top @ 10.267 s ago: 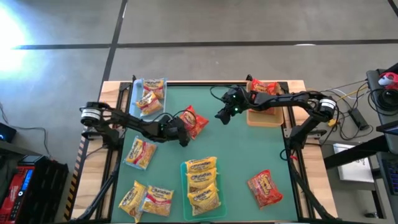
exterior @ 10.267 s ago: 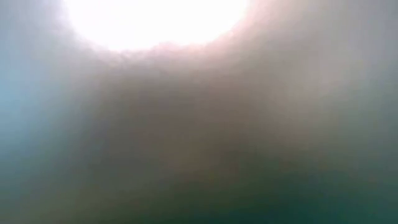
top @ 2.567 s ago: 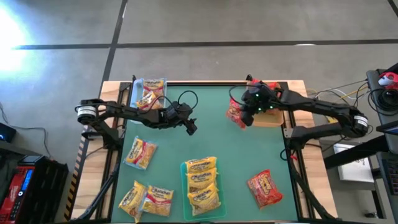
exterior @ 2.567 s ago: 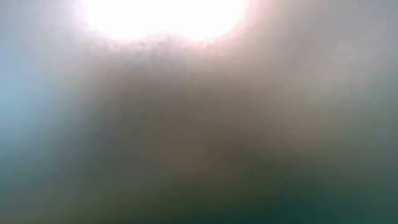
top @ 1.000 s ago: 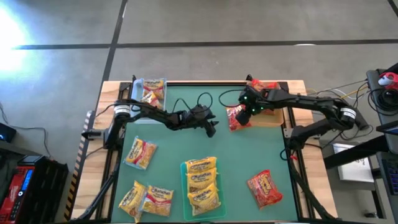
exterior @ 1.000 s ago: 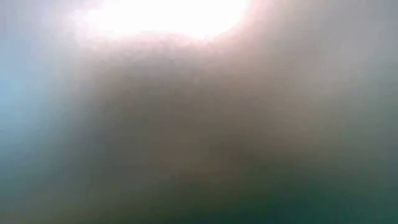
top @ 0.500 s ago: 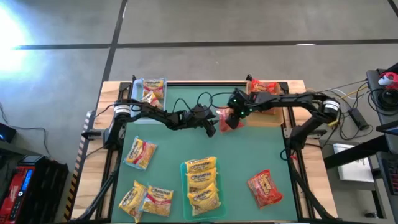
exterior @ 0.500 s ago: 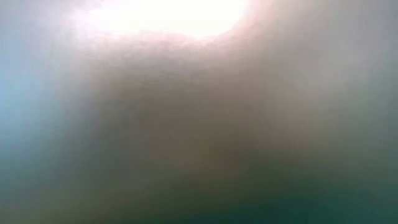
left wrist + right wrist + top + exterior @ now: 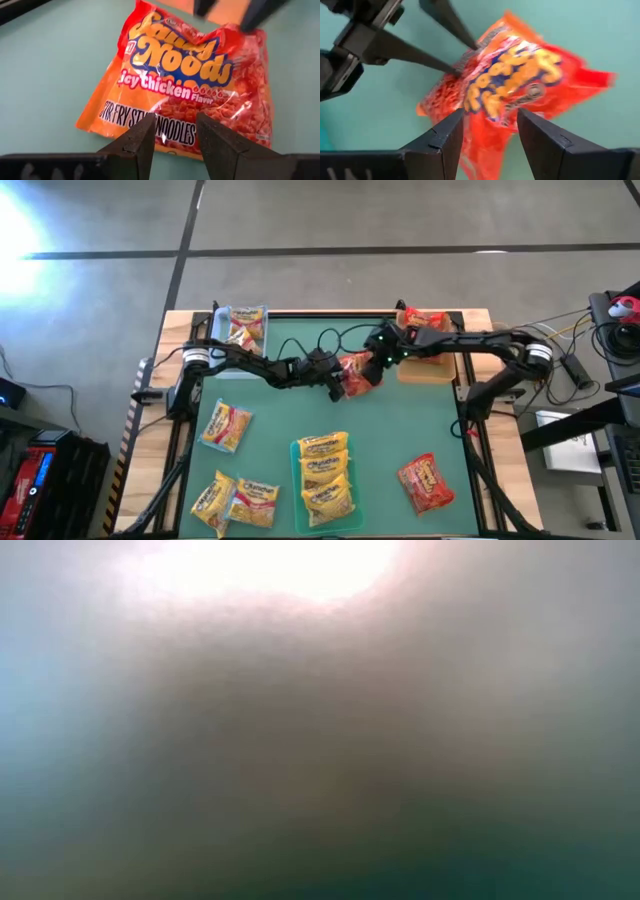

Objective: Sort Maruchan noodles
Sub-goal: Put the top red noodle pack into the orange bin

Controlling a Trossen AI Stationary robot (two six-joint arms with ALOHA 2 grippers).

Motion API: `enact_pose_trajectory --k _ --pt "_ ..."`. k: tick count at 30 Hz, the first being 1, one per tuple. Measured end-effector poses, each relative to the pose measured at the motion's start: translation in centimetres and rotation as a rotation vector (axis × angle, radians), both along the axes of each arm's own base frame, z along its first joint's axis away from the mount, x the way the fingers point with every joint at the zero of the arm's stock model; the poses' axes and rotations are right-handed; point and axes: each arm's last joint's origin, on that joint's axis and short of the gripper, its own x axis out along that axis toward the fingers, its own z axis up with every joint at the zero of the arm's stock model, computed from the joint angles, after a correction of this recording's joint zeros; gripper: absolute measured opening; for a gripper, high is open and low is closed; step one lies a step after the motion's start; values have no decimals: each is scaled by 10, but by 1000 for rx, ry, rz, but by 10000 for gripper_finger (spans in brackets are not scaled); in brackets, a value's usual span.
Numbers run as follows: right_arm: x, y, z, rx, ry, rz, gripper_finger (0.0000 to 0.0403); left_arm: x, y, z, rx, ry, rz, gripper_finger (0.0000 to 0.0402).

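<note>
While both arms are meeting over the middle of the green tabletop (image 9: 400, 430), one red packet is passing between them.
Red packet (image 9: 356, 371): hanging at the centre of the tabletop, just beside the tan tray (image 9: 425, 370); label reading "Chicken Flavor" and "Noodles".
Left gripper (image 9: 338, 385): reaching in toward the red packet; fingers (image 9: 145, 137) standing apart at the packet's lower edge, one on each side of it.
Right gripper (image 9: 378, 358): coming in from the tan tray side; fingers (image 9: 447, 137) spread apart, straddling the packet's opposite end.
Green tray (image 9: 326, 475): sitting nearer the front edge than the red packet, stacked with yellow packets (image 9: 325, 470).
Clear tray (image 9: 238, 335): lying at the far left corner, holding orange-and-white packets (image 9: 240, 335).
Loose packets: three yellow ones (image 9: 238, 498) resting left of the green tray, another red one (image 9: 425, 483) to its right.
Low view: showing only a blur.
</note>
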Motion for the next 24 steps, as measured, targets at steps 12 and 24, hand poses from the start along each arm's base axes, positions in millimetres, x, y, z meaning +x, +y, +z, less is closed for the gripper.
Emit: enact_pose_trajectory --k 12,24 --pt "-13 3 25 -19 -41 -157 178 -7 2 -7 -19 44 22 125" --pt "-8 1 5 114 24 -175 268 -8 1 -8 -13 49 30 125"
